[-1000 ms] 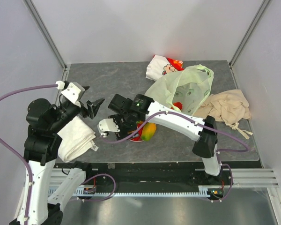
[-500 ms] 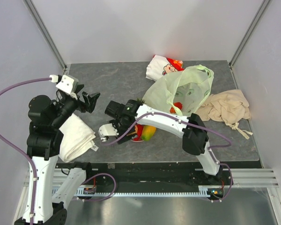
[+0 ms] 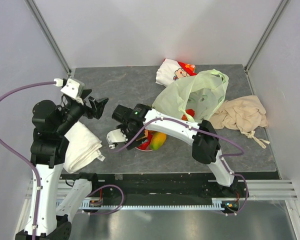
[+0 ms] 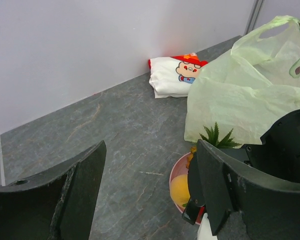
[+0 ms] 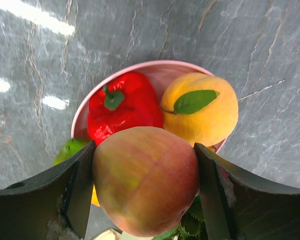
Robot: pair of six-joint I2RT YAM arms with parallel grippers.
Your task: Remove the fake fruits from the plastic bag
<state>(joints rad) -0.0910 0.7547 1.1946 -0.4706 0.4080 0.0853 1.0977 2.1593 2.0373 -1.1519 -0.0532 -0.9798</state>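
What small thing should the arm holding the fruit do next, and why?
Probably ease the right gripper down a little and open it. It clasps the peach over the pink plate, where the red pepper and a yellow fruit already lie, so the peach looks ready to be released there.

Fruit between the fingers of my claw (image 5: 145,150): I counted one, a peach (image 5: 146,192).
Fruits just beneath it: at least two, a red pepper (image 5: 125,107) and a yellow fruit (image 5: 202,112).
Plate (image 5: 157,69) beneath: one.
Plastic bag (image 3: 200,90) near it: one.
Pouch (image 3: 171,72): one.
Cloths: two, a beige cloth (image 3: 242,114) and a white cloth (image 3: 82,147).
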